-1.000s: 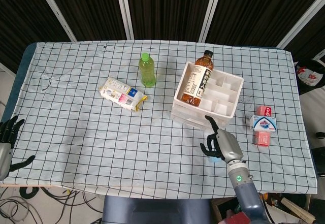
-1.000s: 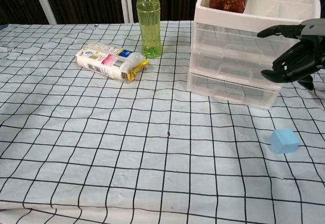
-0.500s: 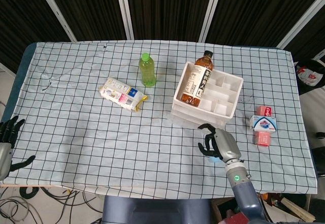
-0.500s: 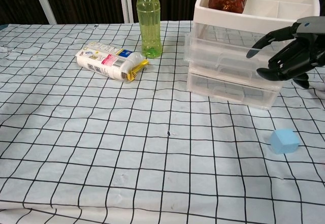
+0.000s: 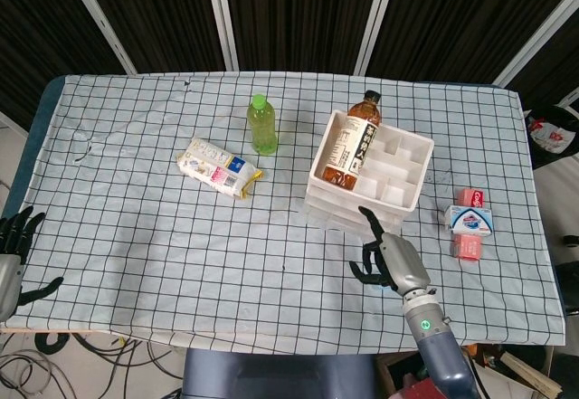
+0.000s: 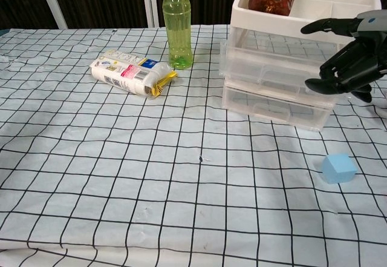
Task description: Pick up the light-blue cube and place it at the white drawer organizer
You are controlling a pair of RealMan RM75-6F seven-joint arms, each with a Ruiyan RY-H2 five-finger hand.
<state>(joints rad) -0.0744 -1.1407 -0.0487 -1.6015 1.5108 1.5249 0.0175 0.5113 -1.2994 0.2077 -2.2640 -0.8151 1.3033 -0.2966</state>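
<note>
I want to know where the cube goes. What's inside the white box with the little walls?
A brown tea bottle lies in the left compartment of the white drawer organizer. The other compartments look empty. The drawers beneath are see-through, but their contents cannot be made out.

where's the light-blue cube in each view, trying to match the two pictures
Head view: not visible; the right hand, just in front of the white drawer organizer, seems to cover its spot.
Chest view: the light-blue cube lies on the checked cloth at lower right, below the right hand, untouched.
Shared landmark: the white drawer organizer with the brown bottle in it.
</note>
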